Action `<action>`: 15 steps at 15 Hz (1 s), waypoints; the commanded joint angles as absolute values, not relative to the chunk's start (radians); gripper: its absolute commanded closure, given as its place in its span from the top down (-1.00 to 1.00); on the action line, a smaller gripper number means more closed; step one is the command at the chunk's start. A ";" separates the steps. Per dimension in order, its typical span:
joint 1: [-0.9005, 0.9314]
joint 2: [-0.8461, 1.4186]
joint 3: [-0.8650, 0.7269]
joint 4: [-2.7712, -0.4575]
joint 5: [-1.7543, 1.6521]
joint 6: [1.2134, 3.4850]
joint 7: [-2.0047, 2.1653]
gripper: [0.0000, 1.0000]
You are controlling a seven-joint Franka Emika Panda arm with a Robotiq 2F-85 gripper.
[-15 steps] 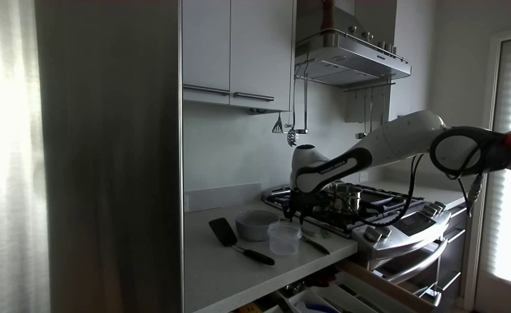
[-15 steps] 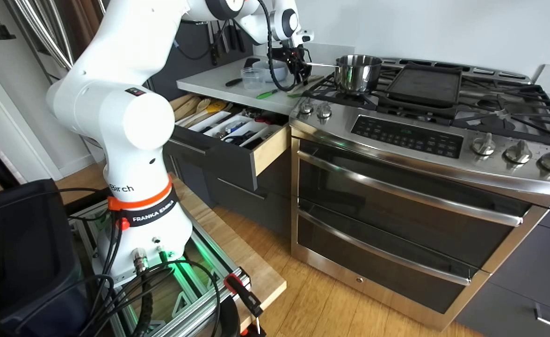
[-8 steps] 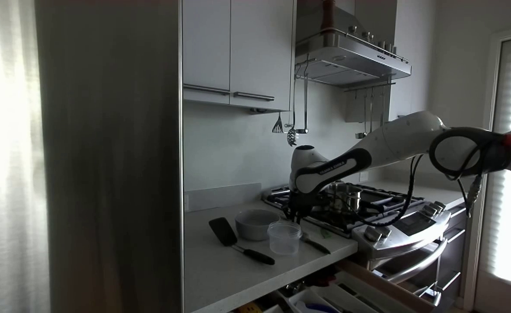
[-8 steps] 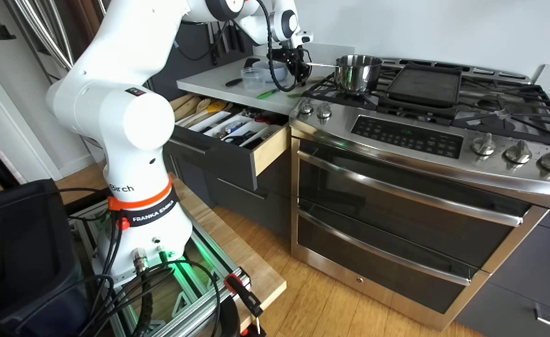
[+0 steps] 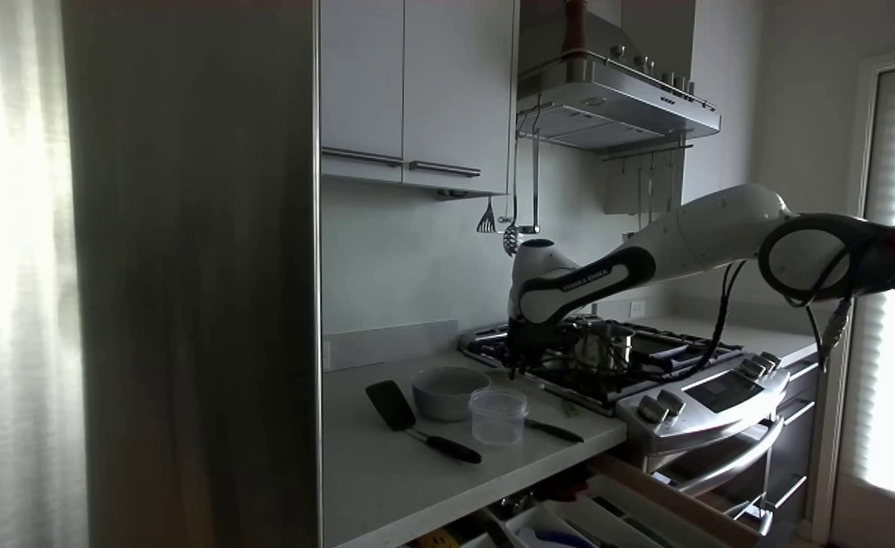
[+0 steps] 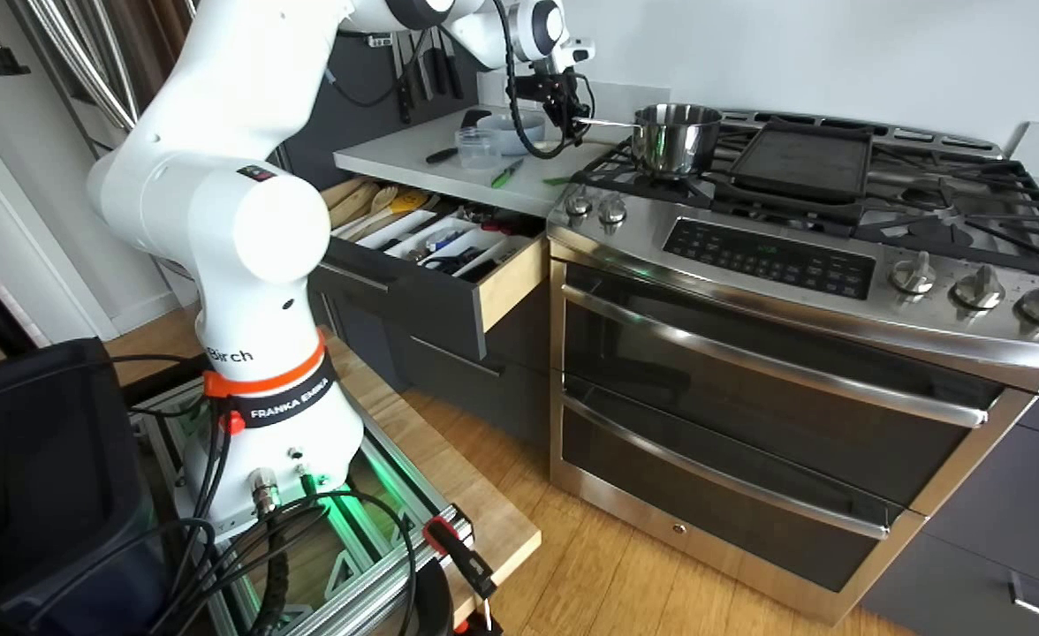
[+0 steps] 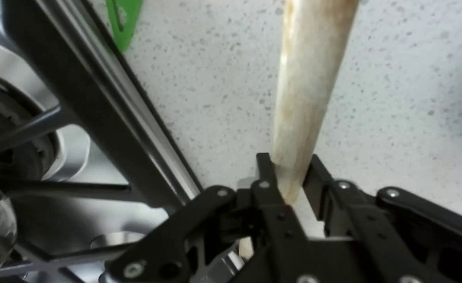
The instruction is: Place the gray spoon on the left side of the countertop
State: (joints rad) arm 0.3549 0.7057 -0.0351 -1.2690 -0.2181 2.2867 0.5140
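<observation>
While the gripper (image 7: 290,163) pinches a pale wooden handle (image 7: 305,98) over the countertop (image 7: 215,102) beside the stove (image 6: 776,336), I can't confirm it's the gray spoon, one end being out of view; grasp looks done; leftward carry and release remain.

in an exterior view, black tool (image 6: 576,132) over pale countertop (image 6: 396,150), near steel pot (image 6: 677,146) on stove (image 6: 838,309)
</observation>
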 commanded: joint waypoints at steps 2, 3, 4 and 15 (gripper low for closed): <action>0.364 0.606 -0.056 -1.280 -0.253 2.216 0.488 -0.88; 0.364 0.588 -0.054 -1.283 -0.259 2.207 0.487 -0.88; 0.362 0.558 -0.038 -1.299 -0.253 2.205 0.471 -0.88; 0.502 0.471 0.095 -1.309 -0.293 2.269 0.337 -0.88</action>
State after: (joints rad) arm 0.4635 0.4766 0.0797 -1.2942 -0.2624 2.2709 0.3512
